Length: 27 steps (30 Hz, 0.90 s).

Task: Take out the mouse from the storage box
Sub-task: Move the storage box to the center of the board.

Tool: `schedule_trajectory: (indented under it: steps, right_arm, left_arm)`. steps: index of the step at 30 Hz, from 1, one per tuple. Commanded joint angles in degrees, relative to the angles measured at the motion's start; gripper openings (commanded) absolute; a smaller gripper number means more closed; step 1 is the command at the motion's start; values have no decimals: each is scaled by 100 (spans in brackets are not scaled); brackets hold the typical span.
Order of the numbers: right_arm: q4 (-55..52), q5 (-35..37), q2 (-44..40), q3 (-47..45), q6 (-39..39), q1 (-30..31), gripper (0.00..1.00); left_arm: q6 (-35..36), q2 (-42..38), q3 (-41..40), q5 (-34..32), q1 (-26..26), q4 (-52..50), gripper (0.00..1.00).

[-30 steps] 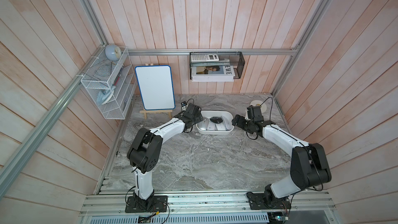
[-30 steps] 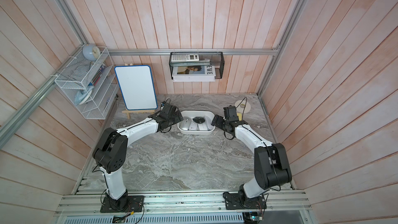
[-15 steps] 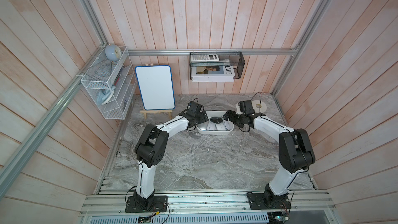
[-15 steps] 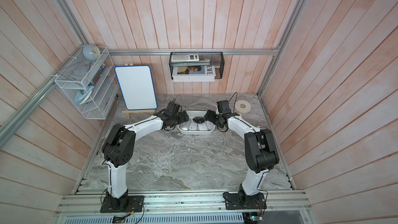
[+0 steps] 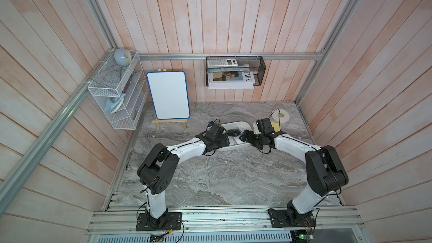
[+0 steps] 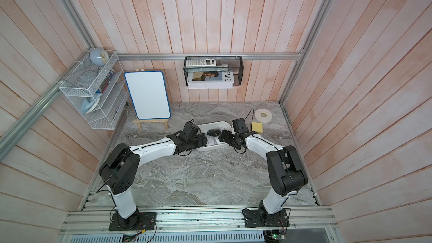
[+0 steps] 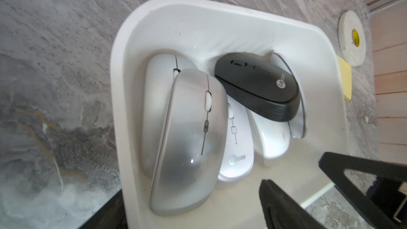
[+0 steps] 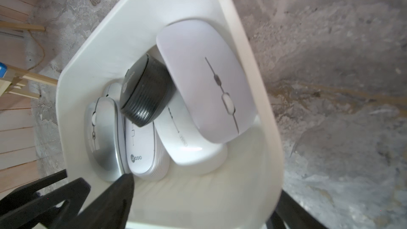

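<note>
I am looking past my left hand (image 5: 225, 140) at a blue-framed whiteboard (image 5: 168, 98), which is leaning on a small wooden easel (image 5: 169, 123) well beyond that hand and to its outer side. Farther out that way, a white wire rack (image 5: 117, 104) is hanging on the side wall and carrying a pale blue round clock (image 5: 122, 56) on top. Above and beyond both hands, a black mesh basket (image 5: 260, 71) is hanging on the back wall, holding a calculator (image 5: 222, 62) over a white book (image 5: 230, 79). A yellow sticky pad (image 6: 257, 127) is lying on the counter (image 5: 222, 178) near my right hand (image 5: 244, 135), on its outer side. A white tape roll (image 6: 267, 116) is lying just past the pad.
</note>
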Motion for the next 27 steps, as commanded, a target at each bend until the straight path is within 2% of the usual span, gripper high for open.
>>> schedule_trajectory:
  steps: [1,6,10,11,14,19,27]
  right_arm:
    - [272,-57,-310,-281,163,74,92]
    - [370,17,-600,-610,189,126,92]
    - [-99,865,-567,-560,79,-119,92]
    - [-182,782,-476,-494,133,-339,92]
    - [-169,-130,-120,-117,-310,-821,92]
    - [-322,-833,645,772,-501,-834,91]
    - [-461,-1029,1293,1516,-432,-625,90]
  left_arm:
    - [-182,-241,-253,-206,-31,331,90]
    - [-78,-396,-358,-642,-18,65,90]
    - [-111,-370,-350,-641,148,23,91]
    - [-112,-328,-318,-567,215,45,91]
    - [-65,-202,-164,-449,332,67,91]
    - [-59,192,249,-193,439,39,91]
    - [-77,591,777,-61,522,-86,91]
